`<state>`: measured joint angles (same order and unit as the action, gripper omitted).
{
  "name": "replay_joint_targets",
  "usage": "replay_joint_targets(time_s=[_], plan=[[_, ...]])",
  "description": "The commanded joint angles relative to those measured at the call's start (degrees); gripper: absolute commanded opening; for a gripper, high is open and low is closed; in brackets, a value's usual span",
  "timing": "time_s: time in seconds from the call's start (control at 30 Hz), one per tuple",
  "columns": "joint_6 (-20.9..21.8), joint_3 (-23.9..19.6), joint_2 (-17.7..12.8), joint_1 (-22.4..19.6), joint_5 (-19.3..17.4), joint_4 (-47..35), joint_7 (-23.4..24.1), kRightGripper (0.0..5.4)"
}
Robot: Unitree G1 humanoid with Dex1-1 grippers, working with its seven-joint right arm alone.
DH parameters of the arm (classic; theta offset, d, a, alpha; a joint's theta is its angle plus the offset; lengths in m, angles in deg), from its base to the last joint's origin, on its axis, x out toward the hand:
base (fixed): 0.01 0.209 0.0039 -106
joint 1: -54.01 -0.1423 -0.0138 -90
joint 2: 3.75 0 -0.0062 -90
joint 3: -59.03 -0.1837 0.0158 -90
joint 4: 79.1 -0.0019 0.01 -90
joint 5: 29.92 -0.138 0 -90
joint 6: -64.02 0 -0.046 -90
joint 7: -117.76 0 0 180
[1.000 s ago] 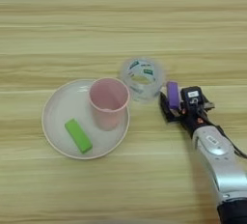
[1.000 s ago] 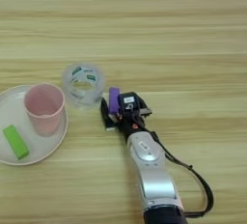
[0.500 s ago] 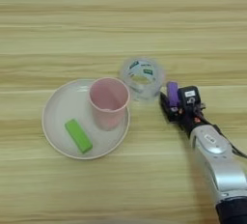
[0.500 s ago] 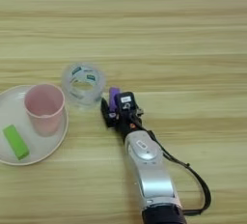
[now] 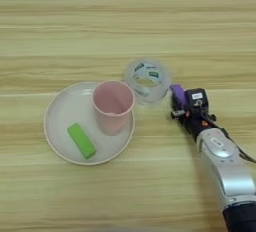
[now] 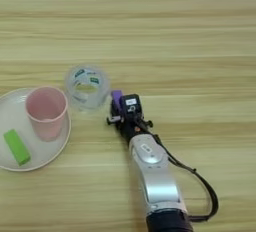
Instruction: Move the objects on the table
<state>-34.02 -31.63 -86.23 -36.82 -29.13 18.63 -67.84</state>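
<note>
The plate [image 5: 57,111] lies on the left of the table [image 5: 125,21], with the cup [image 5: 113,105] standing upright on its right part and the green block [image 5: 81,140] flat on its near-left part, apart from the cup. Those two look settled there, as if the plate serves as the collecting place.

Just beyond the plate's far-right rim sits the tape roll [image 5: 146,80], lying flat on the table with its hole facing up. It is close to the cup but seems not to touch it.

The right arm comes in from the near right, its silver forearm slanting up to the gripper [image 6: 119,110], which sits just right of the roll. The purple block [image 5: 178,94] shows at the far-left side of the gripper, tilted, and close to the roll's right edge. The block appears to be pinched between the black fingers, since it rides at the claw's tip at an angle and not flat on the wood; so the claw reads as clamped on it, though the fingers themselves are largely masked by the gripper body.

My guess is that the block is being gripped just now and not yet carried anywhere
</note>
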Motion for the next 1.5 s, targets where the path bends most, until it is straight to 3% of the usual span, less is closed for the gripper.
replay_joint_targets(time_s=[0.03, 0.3, 0.6, 0.63, 1.0, 1.17, 1.33, 1.5], plan=[[-2.65, -1.74, -1.17, 0.18, 1.29, 3.28, 2.32, 1.43], [-3.35, -4.74, -1.89, -1.95, 1.11, 7.15, 5.49, 1.43], [-2.69, -5.42, -2.21, -2.63, 1.10, 8.87, 5.61, 1.43], [-2.37, -5.28, -2.20, -2.56, 1.25, 8.79, 5.62, 1.72], [3.40, -4.63, -3.14, -1.45, 1.94, 6.02, 4.64, 2.73], [5.29, -5.63, -3.95, -0.93, 0.05, 1.51, 2.60, 3.16], [4.09, -6.87, -4.82, -2.57, -2.26, -4.76, 0.22, 3.61], [-1.48, -7.49, -5.66, -7.80, -3.60, -12.99, -1.05, 4.09]])
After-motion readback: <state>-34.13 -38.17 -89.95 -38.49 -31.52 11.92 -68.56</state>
